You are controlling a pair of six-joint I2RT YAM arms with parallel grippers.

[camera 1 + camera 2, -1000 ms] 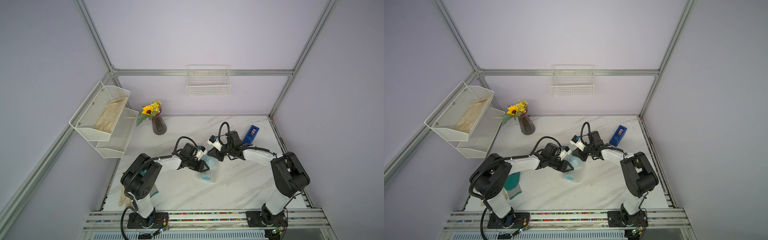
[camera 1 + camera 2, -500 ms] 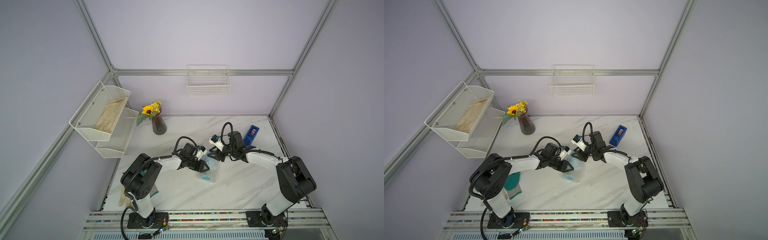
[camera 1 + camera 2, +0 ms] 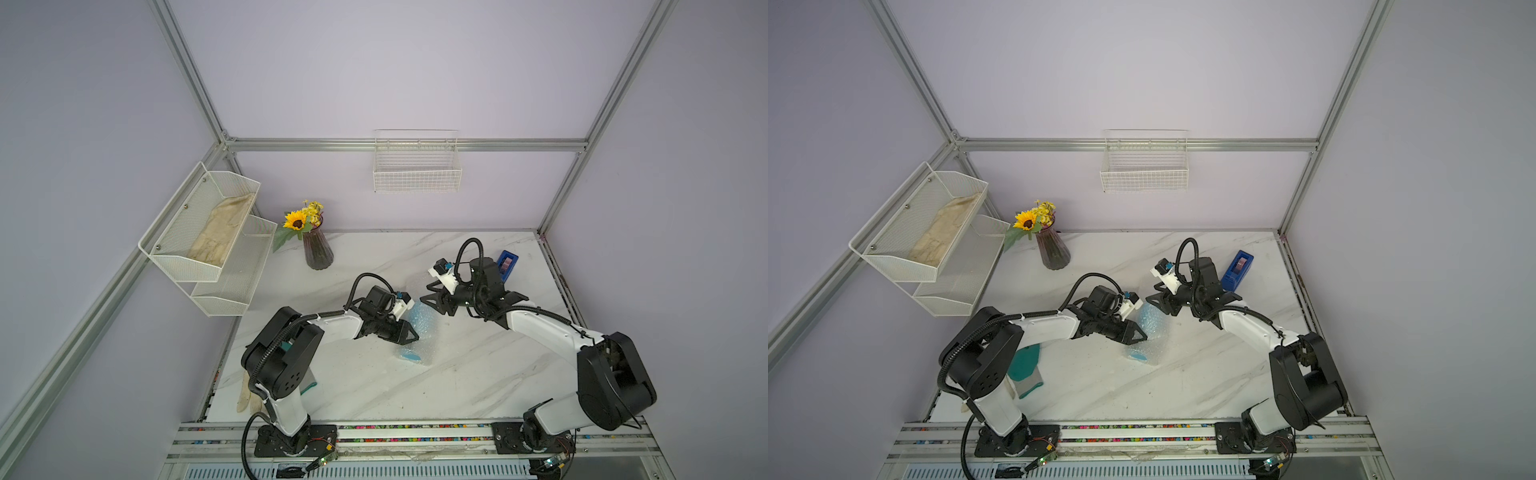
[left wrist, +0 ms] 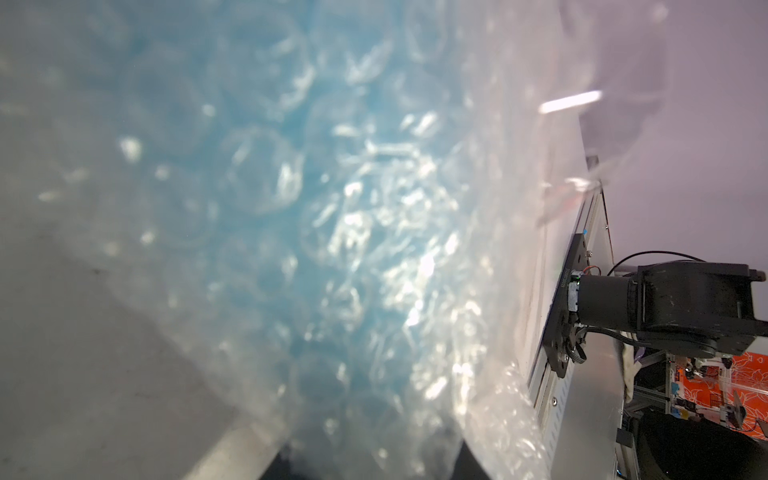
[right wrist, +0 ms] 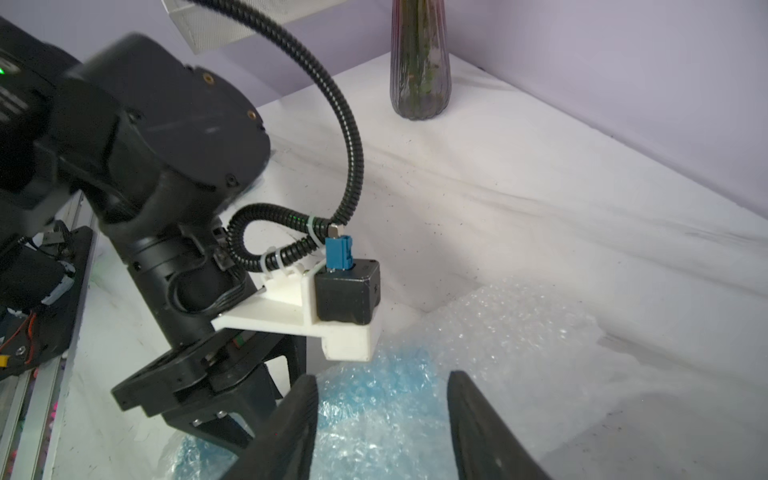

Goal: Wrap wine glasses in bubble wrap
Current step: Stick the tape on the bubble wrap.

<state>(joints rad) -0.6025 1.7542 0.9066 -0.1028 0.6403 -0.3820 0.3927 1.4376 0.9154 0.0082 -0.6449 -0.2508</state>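
The wine glass, a light-blue goblet (image 3: 409, 355) (image 3: 1137, 355), lies on its side mid-table inside the crinkly bubble wrap (image 3: 424, 322) (image 3: 1152, 322). Its blue shows through the film in the left wrist view (image 4: 286, 199) and the right wrist view (image 5: 374, 399). My left gripper (image 3: 409, 333) (image 3: 1139, 335) (image 4: 374, 465) is shut on the wrapped glass from the left, film bulging between its jaws. My right gripper (image 3: 434, 305) (image 3: 1159, 303) (image 5: 381, 376) stands open just behind the bundle's far end, its fingers (image 5: 291, 428) apart and holding nothing.
A dark ribbed vase (image 3: 318, 251) with a sunflower stands at the back left. A blue tape dispenser (image 3: 507, 264) sits behind the right wrist. A teal and beige cloth (image 3: 1023, 368) lies by the left arm's base. A wire basket (image 3: 417, 166) and a mesh shelf (image 3: 208, 237) hang on the walls.
My right gripper has opened, let go of the wrap and drawn back a little to the right. The left gripper keeps its hold on the bundle in the same place.
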